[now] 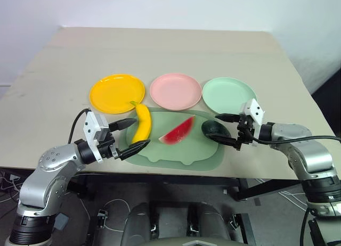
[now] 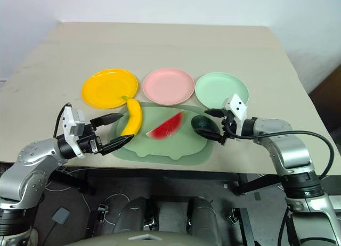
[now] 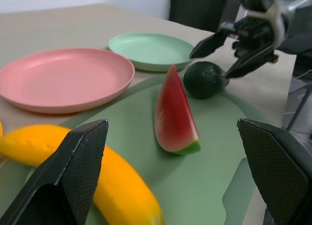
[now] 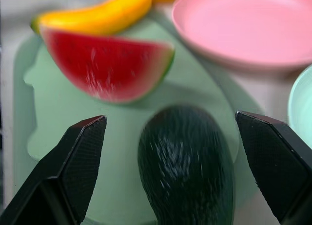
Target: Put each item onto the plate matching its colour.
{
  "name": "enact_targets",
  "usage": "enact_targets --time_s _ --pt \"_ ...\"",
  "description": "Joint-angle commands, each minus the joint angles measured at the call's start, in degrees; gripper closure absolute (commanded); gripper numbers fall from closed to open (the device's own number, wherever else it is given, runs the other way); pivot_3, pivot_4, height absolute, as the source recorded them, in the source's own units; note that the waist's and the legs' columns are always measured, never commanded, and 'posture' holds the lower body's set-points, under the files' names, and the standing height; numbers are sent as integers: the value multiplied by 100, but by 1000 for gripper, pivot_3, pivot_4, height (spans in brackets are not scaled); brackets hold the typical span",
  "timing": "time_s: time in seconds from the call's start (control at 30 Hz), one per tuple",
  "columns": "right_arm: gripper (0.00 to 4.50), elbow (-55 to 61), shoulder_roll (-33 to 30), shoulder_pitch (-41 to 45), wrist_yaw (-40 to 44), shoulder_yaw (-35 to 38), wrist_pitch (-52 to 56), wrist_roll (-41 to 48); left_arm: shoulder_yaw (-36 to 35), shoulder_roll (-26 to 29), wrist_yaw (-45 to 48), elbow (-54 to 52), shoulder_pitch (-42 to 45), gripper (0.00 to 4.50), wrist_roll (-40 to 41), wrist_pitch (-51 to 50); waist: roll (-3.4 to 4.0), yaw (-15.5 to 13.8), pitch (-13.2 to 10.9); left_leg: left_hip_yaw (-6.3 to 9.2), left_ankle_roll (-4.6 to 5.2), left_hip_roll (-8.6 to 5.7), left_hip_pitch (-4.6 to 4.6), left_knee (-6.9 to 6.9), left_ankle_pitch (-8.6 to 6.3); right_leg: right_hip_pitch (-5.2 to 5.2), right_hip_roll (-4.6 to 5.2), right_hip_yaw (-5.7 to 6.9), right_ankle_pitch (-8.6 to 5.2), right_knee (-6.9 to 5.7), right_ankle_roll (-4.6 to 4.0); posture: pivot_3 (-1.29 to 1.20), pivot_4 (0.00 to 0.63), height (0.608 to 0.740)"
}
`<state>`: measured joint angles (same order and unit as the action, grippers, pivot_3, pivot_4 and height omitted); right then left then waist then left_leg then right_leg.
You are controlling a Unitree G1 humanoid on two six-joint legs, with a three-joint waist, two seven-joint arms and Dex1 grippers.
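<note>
On the bench (image 1: 48,97): your three plates sit in a row beyond the pale green mat (image 1: 176,153), so each fruit has only a short trip away from you to its match.
Yellow-orange plate (image 1: 117,93): it lies on the left of the row and is bare; the banana (image 1: 141,123) lies on the mat's left edge with its stem end just at this plate's rim, which makes it the left hand's natural job.
Pink plate (image 1: 175,91): it holds the middle and is bare; the red watermelon wedge (image 1: 177,131) lies mid-mat just in front of it, reachable by either arm.
Mint green plate (image 1: 229,95): it sits on the right and is bare; the dark green avocado (image 1: 216,130) rests on the mat's right edge just in front of it.
Left hand (image 1: 131,135): its fingers are spread wide and it holds nothing, aimed level across the mat with the banana's near end in its gap, so you look set up for that grasp.
Right hand (image 1: 230,131): it gapes wide and carries nothing, tipped slightly down, its fingers bracketing the avocado's outer end without closing.
Progress: by my reading nothing is sorted yet; all three fruits are on the mat.
</note>
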<state>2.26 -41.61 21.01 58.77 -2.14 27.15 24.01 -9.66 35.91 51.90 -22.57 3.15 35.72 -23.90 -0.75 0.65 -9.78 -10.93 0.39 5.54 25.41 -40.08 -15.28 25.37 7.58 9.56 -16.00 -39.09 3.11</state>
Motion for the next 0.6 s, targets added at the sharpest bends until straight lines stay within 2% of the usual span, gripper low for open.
enact_targets --time_s 0.03,0.2,0.3,0.4,0.6 --pt "0 -189 -38 196 169 -49 -220 -166 31 13 13 -119 73 38 89 -16 0 2 0 0 -1 0 0 0 0 0 0 0 0 0 0 0 150 695" --pt "0 -573 68 374 173 -152 -489 -442 -5 -21 -60 -143 73 38 59 -24 0 3 0 -1 -2 0 0 0 1 0 0 0 0 -1 0 0 150 695" --pt "612 -589 105 407 179 -108 -494 -439 -76 -39 -154 -155 71 0 98 -55 0 1 0 -1 -3 0 0 -1 2 0 0 0 0 -1 0 0 150 695" --pt "1462 -527 62 393 204 -127 -475 -499 -77 -14 -167 -165 41 0 76 -38 0 3 0 -1 -4 0 0 -1 2 0 0 0 0 -1 0 0 150 695" --pt "1468 -77 73 672 172 214 143 2 -160 28 -196 -161 -18 0 84 -30 2 6 -1 -1 -4 0 0 -1 2 0 0 0 0 -2 0 0 150 695"
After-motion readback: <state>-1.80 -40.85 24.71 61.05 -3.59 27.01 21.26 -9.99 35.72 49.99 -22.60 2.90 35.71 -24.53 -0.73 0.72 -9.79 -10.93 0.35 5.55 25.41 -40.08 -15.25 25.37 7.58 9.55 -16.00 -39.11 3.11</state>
